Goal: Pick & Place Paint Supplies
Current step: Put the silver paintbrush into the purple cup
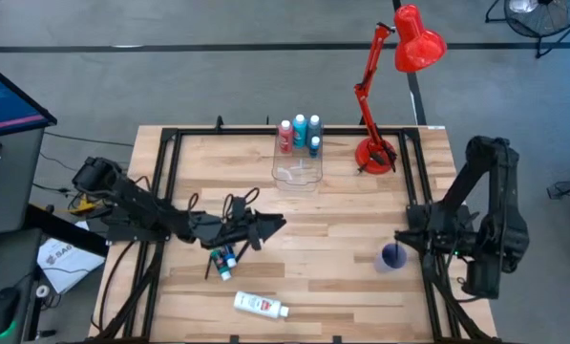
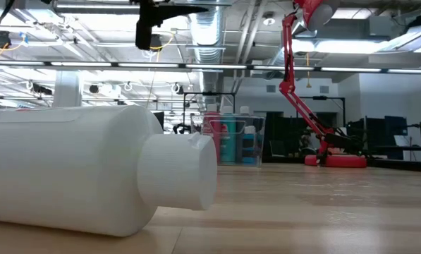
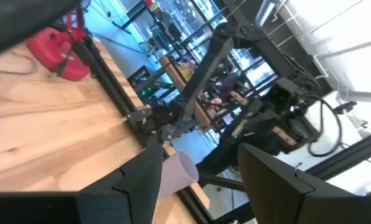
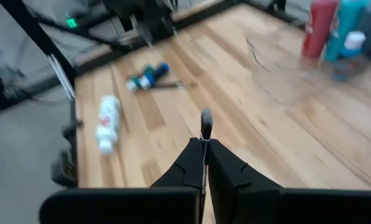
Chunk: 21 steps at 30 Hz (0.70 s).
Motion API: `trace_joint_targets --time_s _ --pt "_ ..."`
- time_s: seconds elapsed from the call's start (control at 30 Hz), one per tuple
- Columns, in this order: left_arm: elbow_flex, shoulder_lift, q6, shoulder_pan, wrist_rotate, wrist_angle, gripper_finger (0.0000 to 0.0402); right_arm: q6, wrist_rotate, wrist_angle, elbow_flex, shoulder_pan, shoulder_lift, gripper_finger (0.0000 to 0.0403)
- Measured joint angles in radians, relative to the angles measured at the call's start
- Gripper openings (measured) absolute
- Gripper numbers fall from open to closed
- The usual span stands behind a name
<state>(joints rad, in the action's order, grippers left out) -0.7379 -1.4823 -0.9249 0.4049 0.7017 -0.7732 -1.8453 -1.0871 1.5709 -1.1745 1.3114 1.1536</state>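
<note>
On the wooden table, the red desk lamp stands at the far edge, with the clear box just beside its base and a cluster of upright red and teal paint bottles inside the box at its far end. Well nearer than the lamp, the left gripper hangs with its fingers apart and nothing between them, just past a small pile of blue-green tubes and a dark brush. The white bottle lies on its side nearest the front edge, its long axis running across the table. The left arm looks the nearer to both. The right gripper, fingers shut on a thin brush, moves near the purple cup.
</note>
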Motion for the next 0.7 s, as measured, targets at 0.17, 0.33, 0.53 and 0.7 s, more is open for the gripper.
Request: trace_joint_targets --time_s 0.17,0.33,0.53,0.7 --pt "-0.059 -0.043 0.000 0.010 0.000 -0.004 0.0205 -0.073 0.025 -0.001 0.067 0.045 0.000 0.0000" --pt "-0.094 -0.064 0.000 0.010 0.001 -0.004 0.0205 -0.119 0.062 0.001 0.130 0.063 -0.002 0.0000" --pt "-0.097 -0.067 -0.004 0.010 0.002 -0.003 0.0205 -0.193 0.078 0.001 0.208 0.090 0.000 0.0000" --pt "-0.097 -0.063 -0.027 0.009 0.002 -0.006 0.0205 -0.267 0.103 0.000 0.265 0.112 0.019 0.0000"
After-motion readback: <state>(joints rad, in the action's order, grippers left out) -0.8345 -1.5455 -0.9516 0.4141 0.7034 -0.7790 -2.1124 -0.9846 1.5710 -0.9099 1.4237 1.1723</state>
